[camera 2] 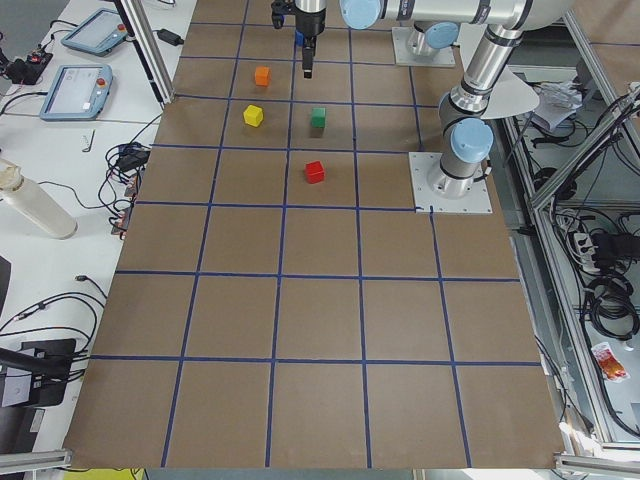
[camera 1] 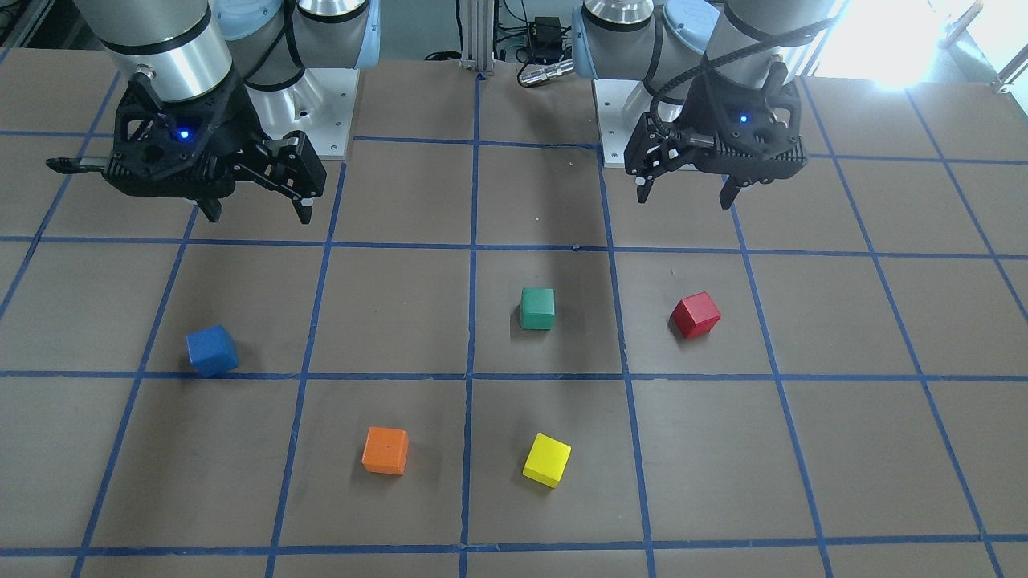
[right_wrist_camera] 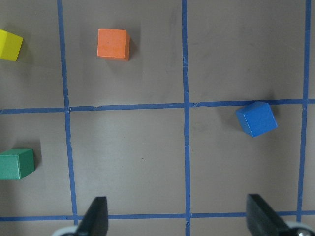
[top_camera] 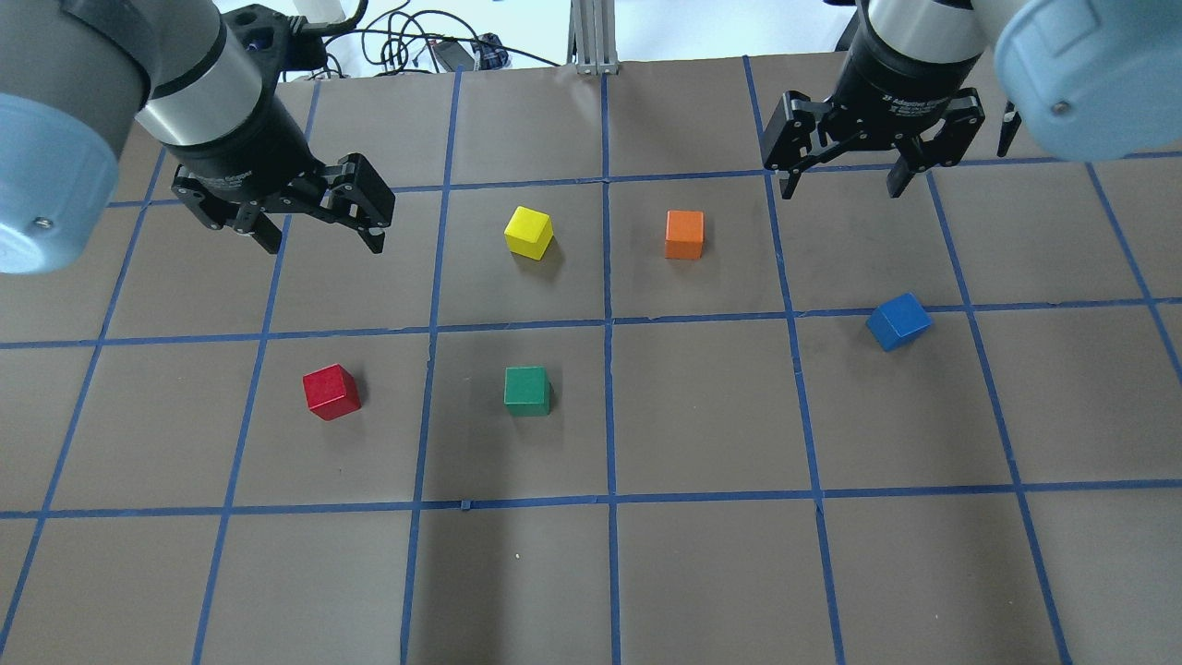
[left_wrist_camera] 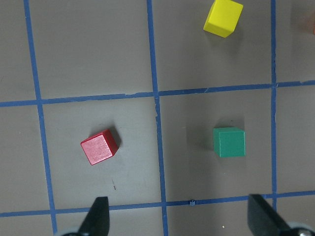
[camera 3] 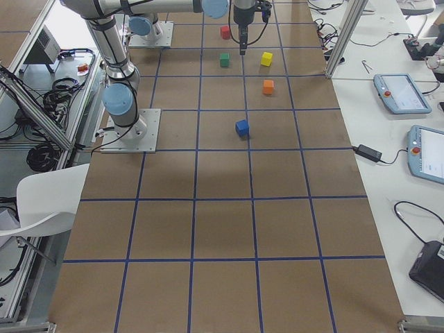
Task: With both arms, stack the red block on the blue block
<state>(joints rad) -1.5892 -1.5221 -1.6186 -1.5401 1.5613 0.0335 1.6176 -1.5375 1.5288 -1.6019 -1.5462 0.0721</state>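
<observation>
The red block (camera 1: 695,314) sits on the brown table on my left side; it also shows in the overhead view (top_camera: 331,392) and the left wrist view (left_wrist_camera: 99,147). The blue block (camera 1: 212,351) sits on my right side, rotated against the grid, and also shows in the overhead view (top_camera: 898,320) and the right wrist view (right_wrist_camera: 256,119). My left gripper (top_camera: 323,242) is open and empty, raised above the table beyond the red block. My right gripper (top_camera: 840,189) is open and empty, raised beyond the blue block.
A green block (top_camera: 526,390) sits to the right of the red one in the overhead view. A yellow block (top_camera: 528,232) and an orange block (top_camera: 684,234) sit between the grippers. Blue tape lines grid the table.
</observation>
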